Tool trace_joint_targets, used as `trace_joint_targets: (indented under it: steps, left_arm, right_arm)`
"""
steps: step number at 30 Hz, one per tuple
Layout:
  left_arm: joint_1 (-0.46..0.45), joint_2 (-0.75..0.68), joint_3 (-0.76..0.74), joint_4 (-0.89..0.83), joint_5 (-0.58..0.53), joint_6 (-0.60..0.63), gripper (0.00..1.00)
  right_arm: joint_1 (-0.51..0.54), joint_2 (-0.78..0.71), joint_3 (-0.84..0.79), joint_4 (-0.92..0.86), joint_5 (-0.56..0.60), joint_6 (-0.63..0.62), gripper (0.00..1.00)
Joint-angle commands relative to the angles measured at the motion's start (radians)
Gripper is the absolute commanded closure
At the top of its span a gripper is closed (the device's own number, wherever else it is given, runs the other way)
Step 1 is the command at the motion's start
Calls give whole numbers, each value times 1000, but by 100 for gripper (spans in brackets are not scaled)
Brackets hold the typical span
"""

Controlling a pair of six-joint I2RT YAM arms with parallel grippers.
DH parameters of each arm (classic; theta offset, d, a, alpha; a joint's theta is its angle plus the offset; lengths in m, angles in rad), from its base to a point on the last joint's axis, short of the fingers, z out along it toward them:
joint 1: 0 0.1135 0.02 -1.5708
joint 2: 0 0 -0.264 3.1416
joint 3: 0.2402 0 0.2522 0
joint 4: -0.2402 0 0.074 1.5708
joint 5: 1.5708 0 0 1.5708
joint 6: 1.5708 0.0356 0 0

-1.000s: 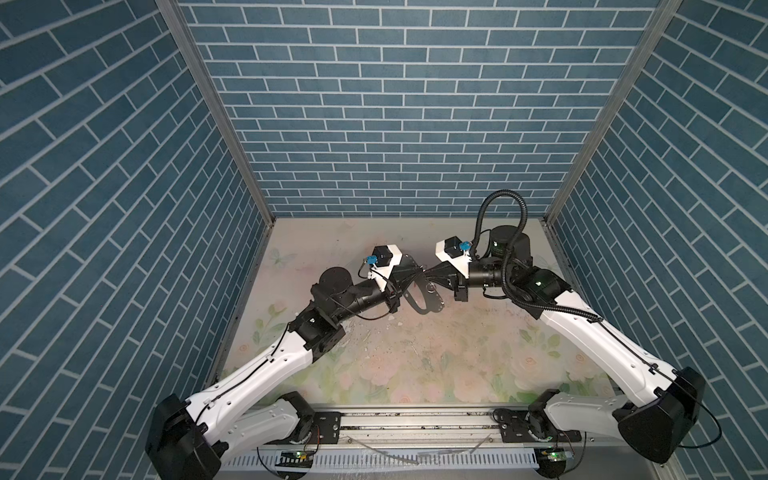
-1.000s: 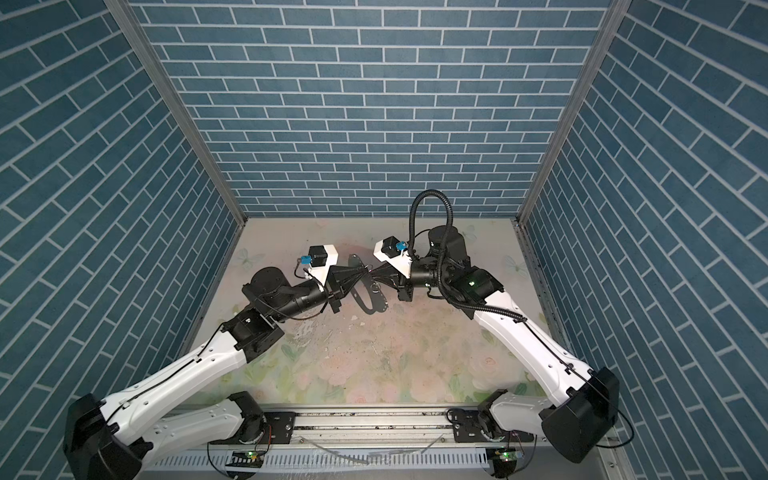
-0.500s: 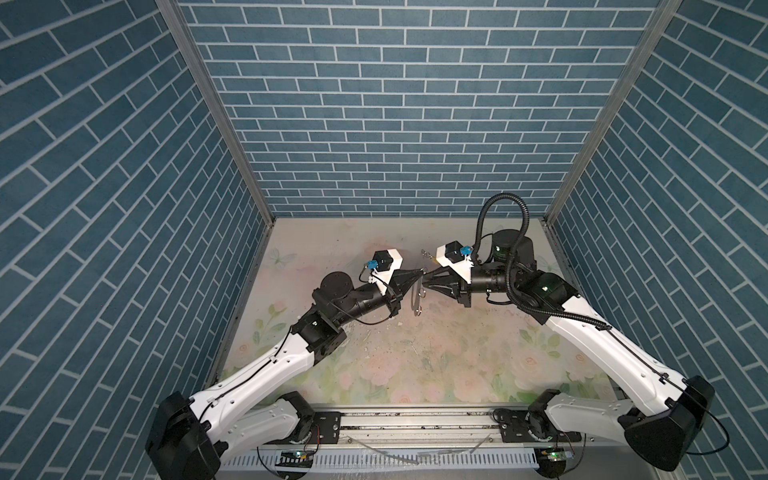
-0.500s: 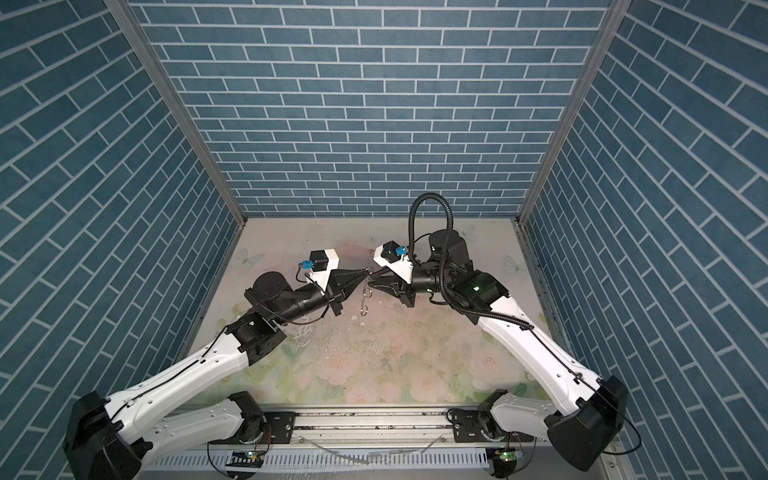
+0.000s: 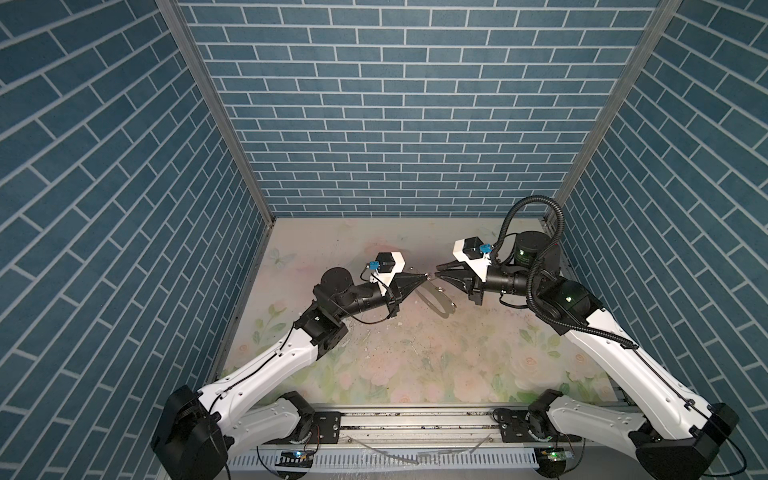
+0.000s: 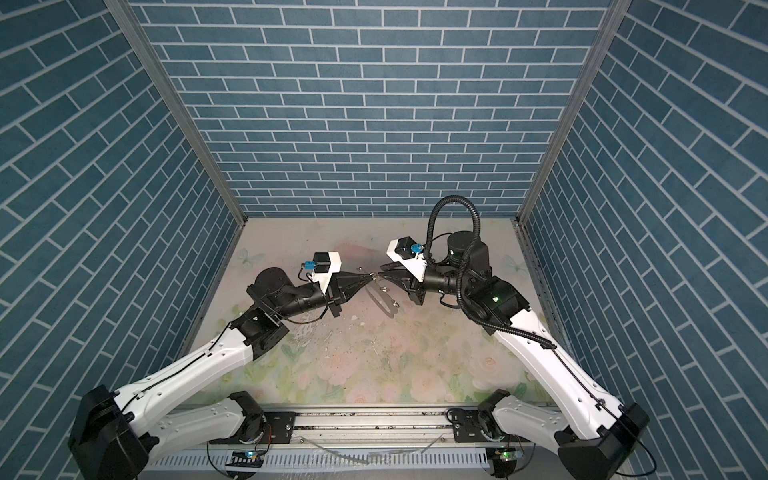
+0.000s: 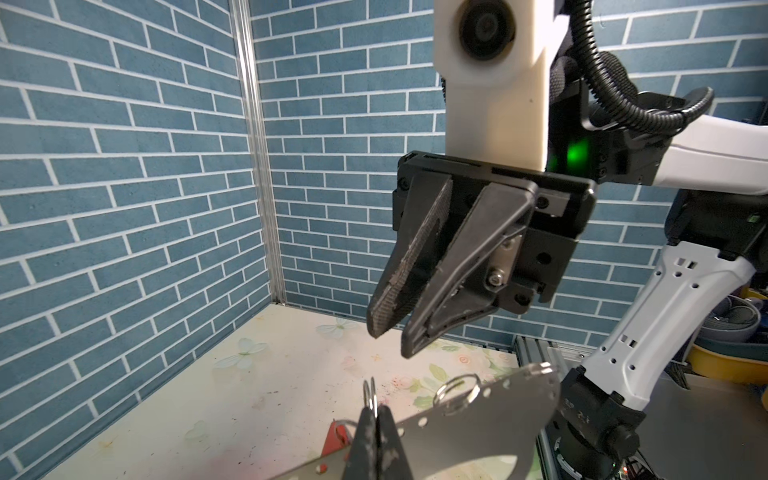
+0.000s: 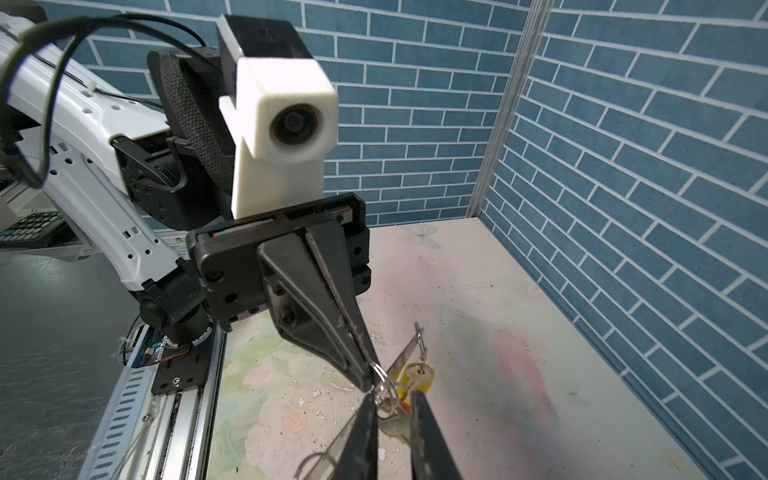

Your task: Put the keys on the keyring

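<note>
My right gripper (image 7: 392, 343) has backed off the left gripper (image 7: 376, 411), jaws slightly parted, empty; left pinches a keyring (image 7: 478, 419) ring, well away from the walls (image 5: 374, 124).

no text, label, brand, number or sign can be read on anything in view.

High stereo overview, wrist views face-to-face
</note>
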Motion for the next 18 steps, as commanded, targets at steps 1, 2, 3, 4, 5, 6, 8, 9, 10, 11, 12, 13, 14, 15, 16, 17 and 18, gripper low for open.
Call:
trace_joint_targets:
  steps: [1,2,3,4,5,6,8,9,10,11,12,13,14,15,16,17,18]
  left_arm:
    - [26,14,8,126,113,-49,100]
    - [33,18,3,149,125,-61,100]
    - [40,25,-3,181,138,-76,100]
    - [49,32,-8,206,149,-96,100]
    - [56,37,-10,235,161,-115,100]
    - [63,46,-12,263,172,-135,100]
    - [74,59,-15,304,191,-166,100]
    - [77,64,-14,317,201,-175,100]
    - [78,68,-13,324,208,-181,100]
    - [79,73,-10,325,212,-183,100]
    - [79,76,-6,324,217,-185,100]
    - [79,81,-6,322,218,-184,100]
    - [79,82,-4,322,222,-186,100]
    - [80,83,-3,321,225,-186,100]
    - [79,83,-4,322,226,-187,100]
    - [79,83,-4,322,227,-186,100]
    - [79,82,-4,321,228,-186,100]
  right_arm:
    - [-12,4,-12,-26,-41,-1,83]
    - [-13,5,-12,-34,-48,-7,83]
    - [-16,7,-12,-40,-54,-8,83]
    - [-18,8,-13,-46,-63,-11,83]
    - [-19,12,-12,-54,-68,-13,84]
    - [-21,15,-11,-65,-78,-19,84]
    - [-22,22,-8,-74,-89,-22,85]
    - [-22,27,-8,-75,-95,-22,85]
    - [-22,30,-9,-75,-104,-22,85]
    - [-22,36,-7,-73,-113,-18,85]
    - [-23,40,-9,-66,-122,-15,85]
    - [-24,43,-9,-54,-133,-6,85]
    - [-24,46,-11,-43,-141,-1,84]
    - [-24,51,-9,-33,-150,5,84]
    - [-24,57,-5,-27,-157,7,83]
    - [-24,62,-2,-23,-160,11,83]
    - [-24,67,1,-17,-164,14,83]
